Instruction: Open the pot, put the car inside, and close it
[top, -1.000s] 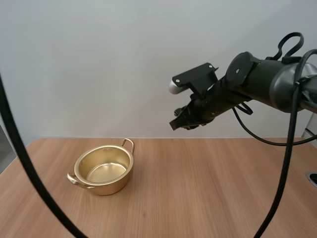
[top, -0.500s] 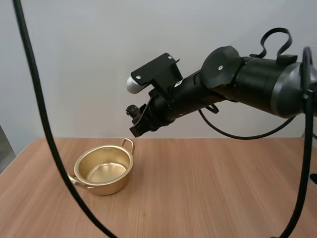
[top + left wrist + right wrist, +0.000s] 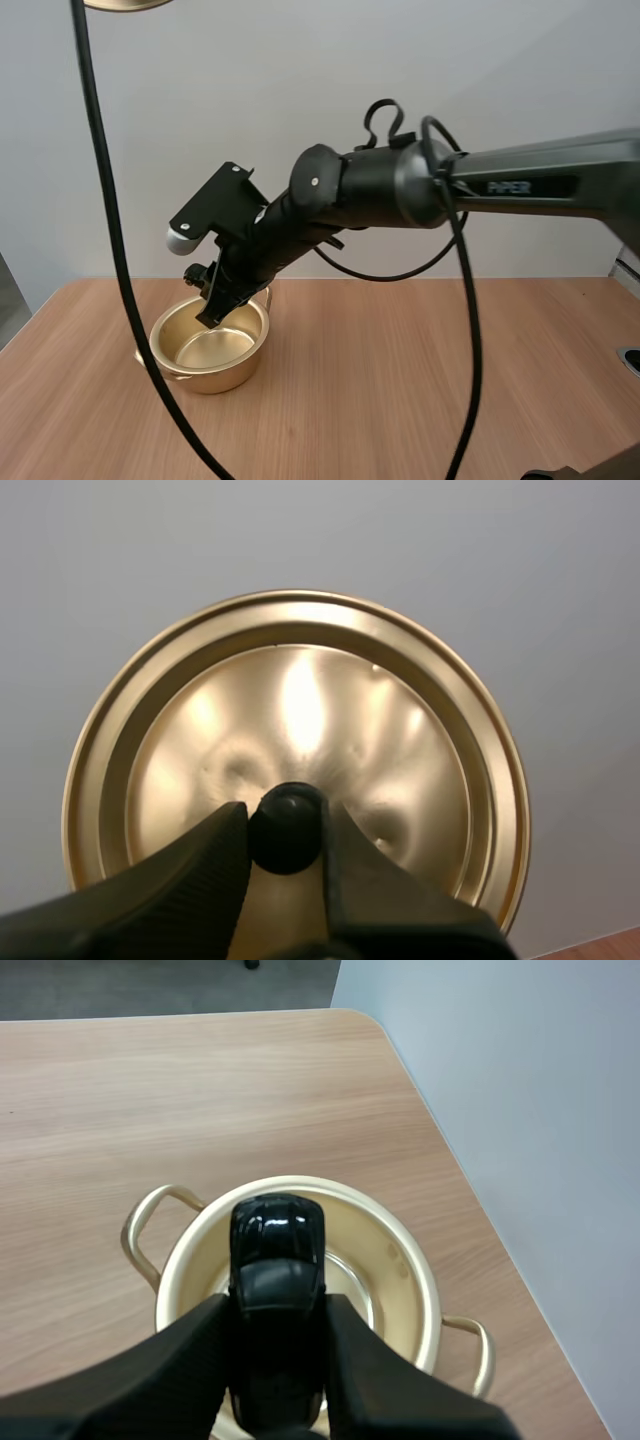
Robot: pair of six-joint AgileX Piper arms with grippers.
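Right gripper (image 3: 275, 1312): pinching the car (image 3: 277, 1250) by its flanks, one finger pressing each side.
Left gripper (image 3: 285, 825): pinching the black knob (image 3: 288, 842) of the lid (image 3: 300, 710), holding the lid up, underside facing away.
Car position: hanging in the right fingers directly over the open pot (image 3: 225, 375), not yet touching it.
Car axis: running in line with the fingers, far end pointing down and away from the wrist toward the pot floor.
Key relation: pot mouth lying straight below the car; in the high view, fingers slanting down over the back rim, so probably needing only a short lowering before letting go.
Risk: car being long against the pot's width, possibly catching the rim if dropped at a tilt.
Nearer arm: right one reaching over the pot; left one holding the lid high and well apart.
Pot: sitting uncovered on the table (image 3: 420, 390), inside looking bare.
Count: one pot, two handles on it, one lid, one car.
Stage: opening done, placing under way, closing not yet begun.
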